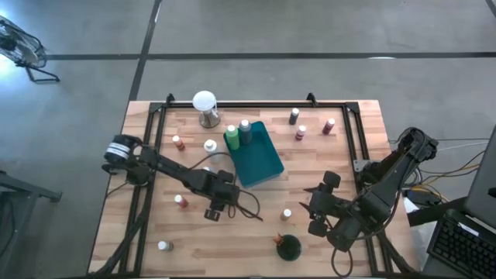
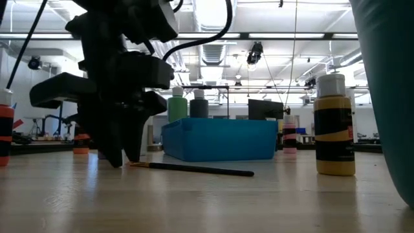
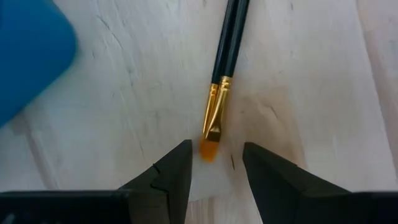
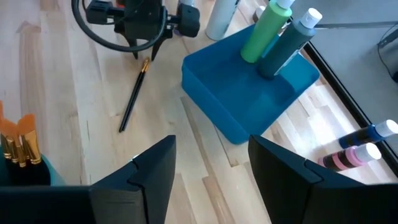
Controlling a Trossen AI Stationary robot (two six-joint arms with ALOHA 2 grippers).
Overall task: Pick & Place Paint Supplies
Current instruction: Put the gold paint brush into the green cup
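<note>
Two thin brushes (image 3: pixel 227 50) with black handles, gold ferrules and orange bristles lie flat on the wooden table (image 1: pixel 246 212), just in front of the teal tray (image 1: pixel 260 159). My left gripper (image 3: pixel 216 162) points steeply down over the brushes' bristle ends. It is open, with one finger on each side of the orange tips (image 3: pixel 208 150) and touching neither side. Two green bottles (image 1: pixel 237 134) stand in the tray's far corner. My right gripper (image 1: pixel 318 205) hangs open above the table's right part, holding nothing.
A dark cup (image 1: pixel 288 246) holding orange brushes stands near the front edge. Small white-capped bottles stand scattered at the far right (image 1: pixel 301 132), at the left (image 1: pixel 181 201) and at the middle (image 1: pixel 286 214). A clear jar with a white lid (image 1: pixel 204 105) stands at the back.
</note>
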